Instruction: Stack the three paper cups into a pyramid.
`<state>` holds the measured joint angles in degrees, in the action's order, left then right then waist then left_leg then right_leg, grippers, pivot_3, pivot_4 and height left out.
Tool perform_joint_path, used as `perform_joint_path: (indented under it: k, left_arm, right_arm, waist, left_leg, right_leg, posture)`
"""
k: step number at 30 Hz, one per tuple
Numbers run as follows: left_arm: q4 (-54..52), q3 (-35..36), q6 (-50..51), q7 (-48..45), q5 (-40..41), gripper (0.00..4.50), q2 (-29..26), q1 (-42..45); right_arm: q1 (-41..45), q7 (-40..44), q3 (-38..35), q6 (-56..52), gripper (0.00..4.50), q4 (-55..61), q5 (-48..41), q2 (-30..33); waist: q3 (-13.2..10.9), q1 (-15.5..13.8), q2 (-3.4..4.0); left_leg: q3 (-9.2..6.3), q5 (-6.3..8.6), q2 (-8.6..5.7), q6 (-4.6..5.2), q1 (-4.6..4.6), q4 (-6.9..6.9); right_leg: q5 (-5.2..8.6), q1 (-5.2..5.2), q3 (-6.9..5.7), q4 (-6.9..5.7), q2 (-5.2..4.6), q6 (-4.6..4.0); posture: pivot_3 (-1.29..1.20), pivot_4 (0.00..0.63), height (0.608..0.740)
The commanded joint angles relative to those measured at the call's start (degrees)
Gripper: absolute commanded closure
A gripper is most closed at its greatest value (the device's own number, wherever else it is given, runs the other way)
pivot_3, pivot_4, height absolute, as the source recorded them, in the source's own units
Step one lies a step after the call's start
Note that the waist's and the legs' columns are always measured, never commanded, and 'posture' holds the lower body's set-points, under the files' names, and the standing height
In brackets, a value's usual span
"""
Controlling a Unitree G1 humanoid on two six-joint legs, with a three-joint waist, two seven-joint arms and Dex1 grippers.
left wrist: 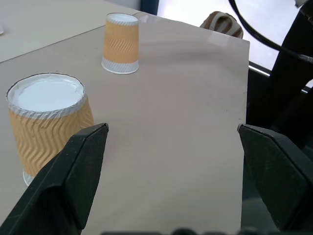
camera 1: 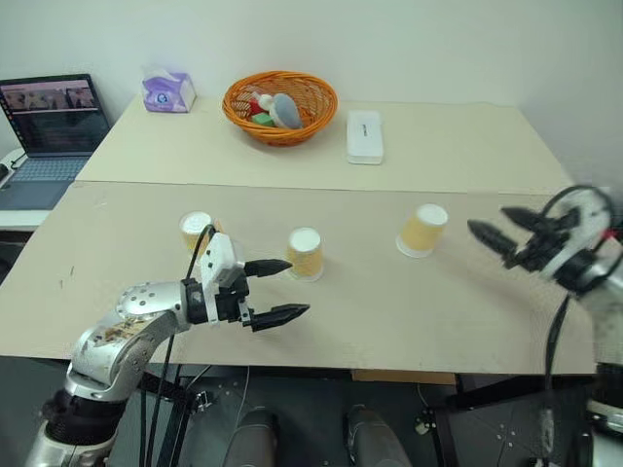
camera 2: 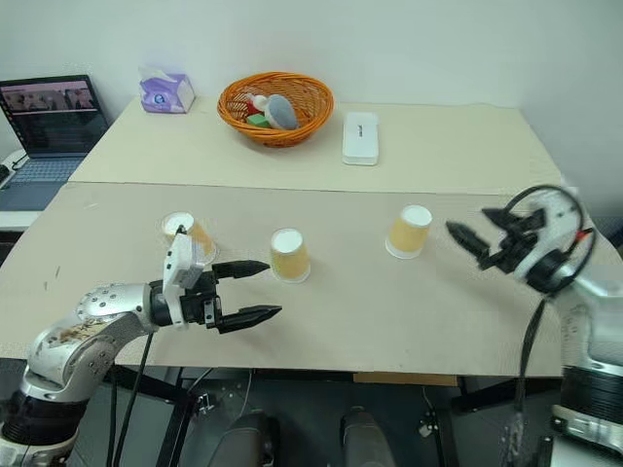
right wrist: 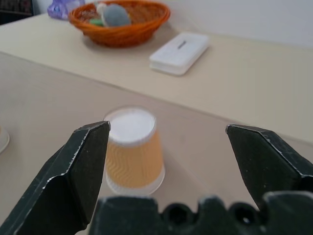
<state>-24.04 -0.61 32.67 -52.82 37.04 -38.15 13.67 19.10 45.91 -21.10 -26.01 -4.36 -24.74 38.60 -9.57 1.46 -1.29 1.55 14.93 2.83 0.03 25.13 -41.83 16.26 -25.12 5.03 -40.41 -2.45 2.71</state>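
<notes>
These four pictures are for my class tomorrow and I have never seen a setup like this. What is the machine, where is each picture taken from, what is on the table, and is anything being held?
It is a humanoid robot with two arms, each ending in a gripper of two black fingers. The two wide pictures come from a stereo camera on its head, looking down over the arms. The other two come from cameras on the wrists, looking out between each gripper's fingers.

On the near table three paper cups stand upside down and apart: the left cup, the middle cup and the right cup. Farther back are an orange wicker basket holding small items, a white box, a tissue pack and a laptop.

The left gripper is open beside the middle cup. The right gripper is open, facing the right cup. Nothing is held.
</notes>
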Motion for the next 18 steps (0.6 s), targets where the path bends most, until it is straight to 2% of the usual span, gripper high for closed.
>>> perform_joint_path:
  k: [1,10,18]
  left_arm:
    - [-0.23,0.16,-1.12,-0.50,-0.45,0.00,0.18,0.95]
    - [-1.83,1.01,-0.96,0.35,-0.65,0.00,0.29,-0.65]
    - [-2.12,1.34,-1.09,1.14,-0.64,0.00,0.32,-1.10]
  right_arm:
    - [2.35,0.29,1.83,4.78,0.06,-3.25,1.61,-0.41]
    - [7.15,1.67,4.18,8.49,0.06,-11.63,2.41,0.16]
    - [8.93,2.60,5.60,8.87,0.06,-13.52,2.69,-1.09]
  waist:
    - [0.00,-0.08,0.00]
    - [0.00,-0.46,0.00]
    - [0.00,-0.54,0.00]
  left_leg:
    - [0.00,0.00,0.00,0.00,0.00,0.00]
    - [-0.01,0.00,-0.01,0.00,0.03,0.00]
    - [-0.01,0.00,-0.01,0.00,0.03,-0.01]
  right_leg:
    - [0.00,0.00,0.00,0.00,0.00,0.00]
    - [0.00,0.00,-0.02,0.03,-0.01,0.01]
    - [-0.01,0.00,-0.01,0.03,-0.02,0.01]
  posture:
    - [0.00,0.150,0.675]
    - [0.00,0.150,0.675]
    - [0.00,0.150,0.675]
